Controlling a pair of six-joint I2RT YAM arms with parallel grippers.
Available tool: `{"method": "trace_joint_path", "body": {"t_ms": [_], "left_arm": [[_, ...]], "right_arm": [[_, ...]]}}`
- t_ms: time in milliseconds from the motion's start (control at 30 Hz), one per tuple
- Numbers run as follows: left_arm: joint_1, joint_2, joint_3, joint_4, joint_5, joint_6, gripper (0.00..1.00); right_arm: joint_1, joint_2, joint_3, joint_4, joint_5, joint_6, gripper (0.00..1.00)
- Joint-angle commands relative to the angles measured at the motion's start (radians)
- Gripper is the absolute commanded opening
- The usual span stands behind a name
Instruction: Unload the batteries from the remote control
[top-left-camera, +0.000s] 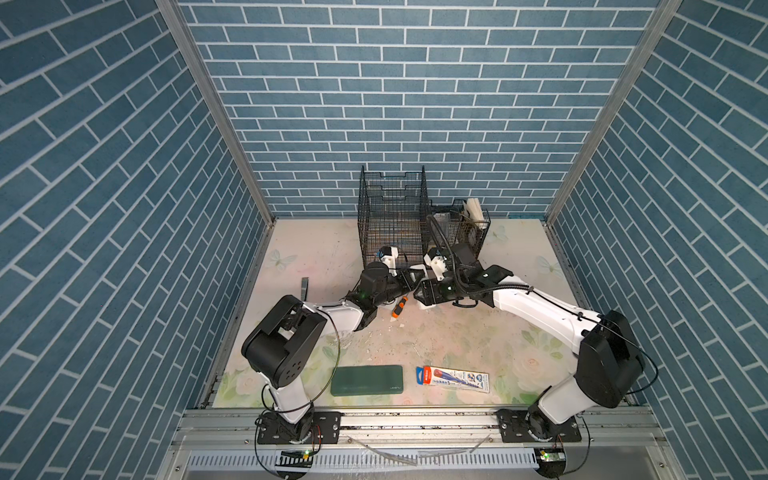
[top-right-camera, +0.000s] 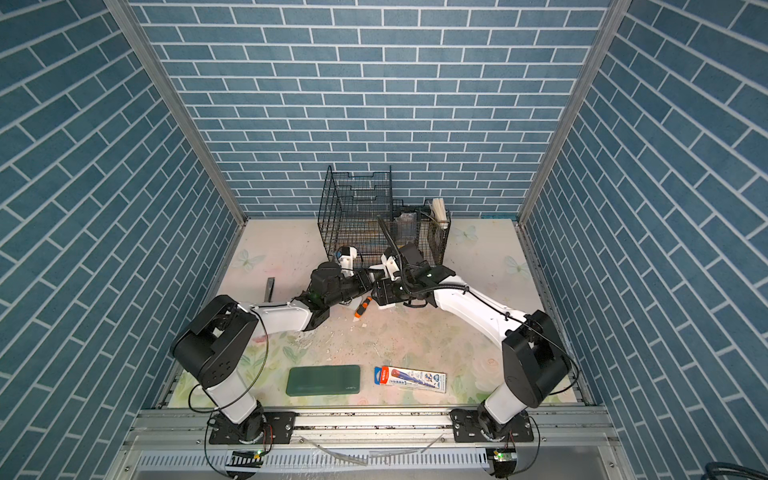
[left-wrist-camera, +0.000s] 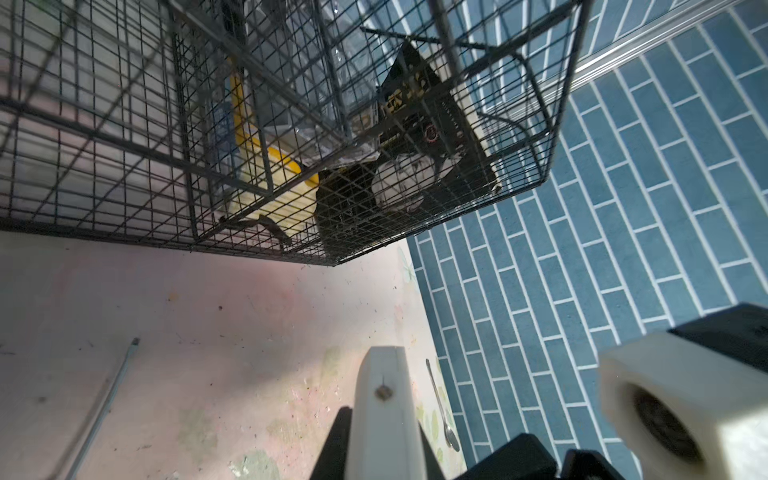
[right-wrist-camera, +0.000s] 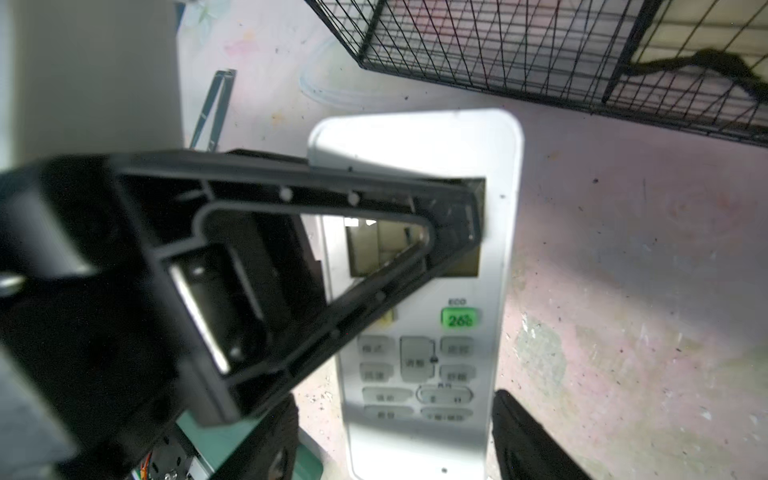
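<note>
White AC remote control (right-wrist-camera: 415, 153) is held buttons-up above the floral table (top-left-camera: 457, 336), just in front of the wire baskets; batteries not visible in any view. Right gripper (right-wrist-camera: 395, 395) straddles the remote's lower end, jaws spread, gap showing on one side, not pinching. Left gripper (right-wrist-camera: 465, 212) is closed on the remote, tip over the remote's display. Orange-and-black screwdriver (top-left-camera: 400, 308) lies on the table just beside both grippers. Tall tiered wire rack (top-left-camera: 392, 208) stands at the back wall, contents unclear. Smaller wire basket (top-left-camera: 467, 232) against its right side holds upright white flat pieces (top-left-camera: 473, 210), a black package (left-wrist-camera: 428, 120) and a white rounded item (left-wrist-camera: 403, 183). Yellow-edged thing (left-wrist-camera: 270, 158) sits behind mesh, compartment unclear. Closed green case (top-left-camera: 366, 379) and printed carton (top-left-camera: 453, 378) lie apart near the front edge.
</note>
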Motion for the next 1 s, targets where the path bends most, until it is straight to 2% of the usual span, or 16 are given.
{"method": "trace_joint_path", "body": {"t_ms": [0, 167, 400, 633, 967], "left_arm": [[0.017, -0.009, 0.005, 0.102, 0.065, 0.003, 0.00], [0.017, -0.014, 0.026, 0.102, 0.094, 0.025, 0.00], [0.021, -0.018, 0.076, 0.090, 0.152, 0.027, 0.00], [0.021, -0.020, 0.094, 0.095, 0.155, 0.031, 0.00], [0.021, 0.013, 0.120, 0.228, 0.179, -0.024, 0.00]], "right_arm": [[-0.018, -0.073, -0.050, 0.057, -0.056, 0.030, 0.73], [-0.089, -0.134, -0.123, 0.146, -0.188, 0.054, 0.72], [-0.194, -0.149, -0.194, 0.274, -0.393, 0.055, 0.58], [-0.229, -0.093, -0.246, 0.407, -0.502, 0.075, 0.55], [-0.247, -0.065, -0.291, 0.578, -0.632, 0.127, 0.48]]}}
